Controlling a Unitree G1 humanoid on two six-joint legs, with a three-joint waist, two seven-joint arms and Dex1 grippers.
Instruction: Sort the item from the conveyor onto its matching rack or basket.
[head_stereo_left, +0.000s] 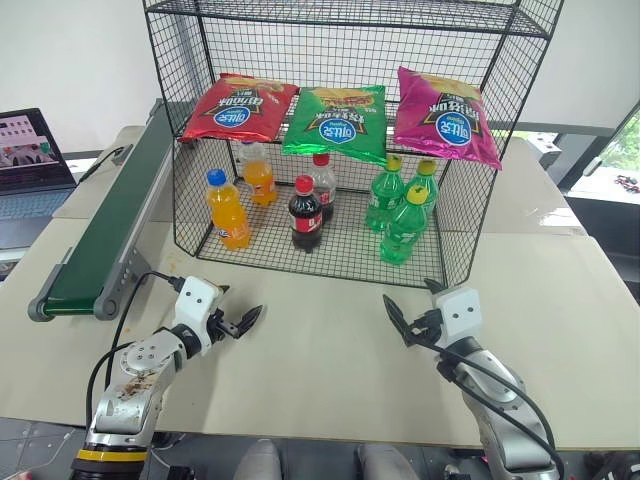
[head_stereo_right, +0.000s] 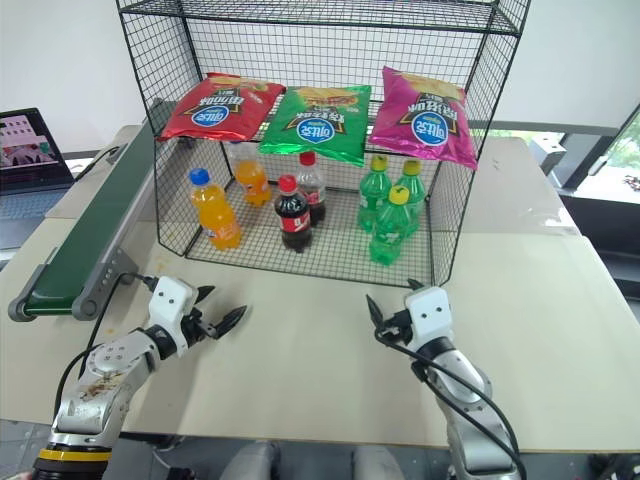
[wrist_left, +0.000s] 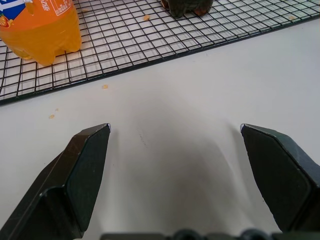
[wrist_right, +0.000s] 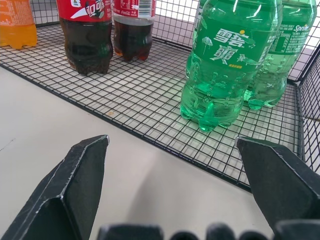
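Note:
The red crisp bag (head_stereo_left: 240, 107) with a blue oval logo sits on the left end of the black wire rack's (head_stereo_left: 190, 215) upper shelf, beside a green bag (head_stereo_left: 336, 122) and a magenta bag (head_stereo_left: 445, 120). The dark-green conveyor (head_stereo_left: 110, 225) runs along the table's left side. My left gripper (head_stereo_left: 243, 316) hovers open over the table in front of the rack's left corner, holding nothing. My right gripper (head_stereo_left: 408, 312) hovers open in front of the rack's right part, also holding nothing. In the wrist views the left gripper (wrist_left: 175, 127) and the right gripper (wrist_right: 172, 139) stand wide apart.
The rack's bottom shelf holds orange soda bottles (head_stereo_left: 228, 210), cola bottles (head_stereo_left: 305, 213) and green soda bottles (head_stereo_left: 403, 226). A laptop (head_stereo_left: 30, 150) sits off the table's left. The beige tabletop (head_stereo_left: 320, 370) stretches between my grippers and the rack.

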